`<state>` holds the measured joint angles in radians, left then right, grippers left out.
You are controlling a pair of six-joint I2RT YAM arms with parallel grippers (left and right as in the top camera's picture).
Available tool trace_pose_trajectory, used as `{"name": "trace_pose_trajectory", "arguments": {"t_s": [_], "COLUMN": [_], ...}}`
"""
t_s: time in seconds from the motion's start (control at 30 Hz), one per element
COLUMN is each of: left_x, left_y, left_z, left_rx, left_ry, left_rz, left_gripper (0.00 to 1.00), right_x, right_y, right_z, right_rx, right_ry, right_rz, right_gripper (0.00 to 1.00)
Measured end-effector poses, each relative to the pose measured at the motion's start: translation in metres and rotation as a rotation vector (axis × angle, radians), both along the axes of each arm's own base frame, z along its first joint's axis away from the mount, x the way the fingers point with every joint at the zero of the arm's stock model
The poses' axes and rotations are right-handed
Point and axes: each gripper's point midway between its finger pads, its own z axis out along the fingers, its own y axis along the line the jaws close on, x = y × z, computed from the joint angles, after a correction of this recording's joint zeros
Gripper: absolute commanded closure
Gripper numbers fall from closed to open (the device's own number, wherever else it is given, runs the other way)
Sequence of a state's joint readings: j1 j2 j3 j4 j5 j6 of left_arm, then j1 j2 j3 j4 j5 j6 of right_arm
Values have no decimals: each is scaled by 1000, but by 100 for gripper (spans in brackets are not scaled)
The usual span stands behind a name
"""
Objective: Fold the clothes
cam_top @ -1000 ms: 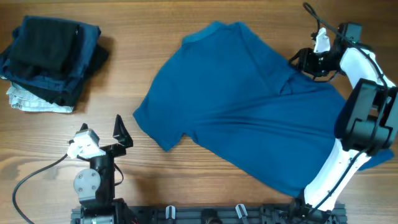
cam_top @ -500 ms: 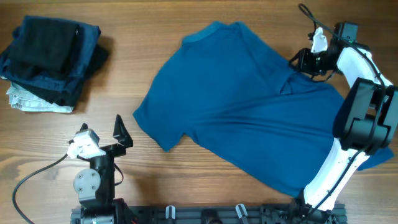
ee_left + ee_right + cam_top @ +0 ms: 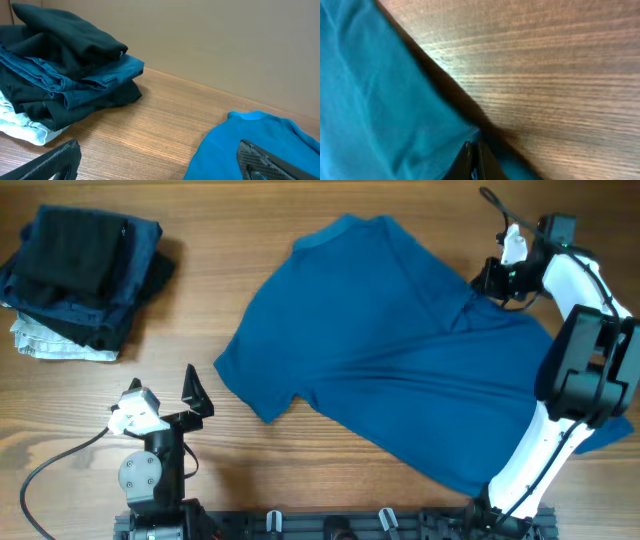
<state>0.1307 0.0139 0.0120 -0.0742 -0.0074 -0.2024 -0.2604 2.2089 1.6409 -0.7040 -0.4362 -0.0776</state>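
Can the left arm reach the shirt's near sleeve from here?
Probably yes: the left gripper sits open near the sleeve of the shirt, only bare table between them.

Open tabletop (image 3: 205, 290) between stack (image 3: 82, 278) and shirt (image 3: 400, 360)

T-shirt (image 3: 400, 350): plain teal-blue, no print, collar band the same shade. It reads brighter, near cyan, in the left wrist view.
Table (image 3: 250, 480): mid-brown wood grain with fine darker streaks.
Stack of folded clothes (image 3: 85, 275): black garment (image 3: 65, 30) on top, dark blue denim (image 3: 100, 75) beneath. Bottom piece (image 3: 50, 345) pale, possibly washed-out light blue.
Right arm (image 3: 530, 450): white shells, black joints.
Left arm (image 3: 160, 445): black, with a white block and grey disc.
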Motion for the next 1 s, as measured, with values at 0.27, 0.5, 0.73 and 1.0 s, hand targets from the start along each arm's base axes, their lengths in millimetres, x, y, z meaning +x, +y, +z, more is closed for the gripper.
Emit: {"name": "trace_pose_trajectory", "arguments": {"t_s": [0.27,0.5,0.73,1.0], "left_x": [0,0,0,0], "left_y": [0,0,0,0], "left_z": [0,0,0,0], "left_rx": [0,0,0,0], "left_ry": [0,0,0,0], "left_rz": [0,0,0,0], "left_gripper": [0,0,0,0], "right_x": [61,114,157,169], "right_y": [-24,-57,-71,-96], "right_z": [77,114,84,19], "right_rx": [-114,-323,-417,-540], "right_ry": [-229,-507,-648,-589], "right_rz": [0,-17,-7,-104], "right_gripper": [96,96,96,0]}}
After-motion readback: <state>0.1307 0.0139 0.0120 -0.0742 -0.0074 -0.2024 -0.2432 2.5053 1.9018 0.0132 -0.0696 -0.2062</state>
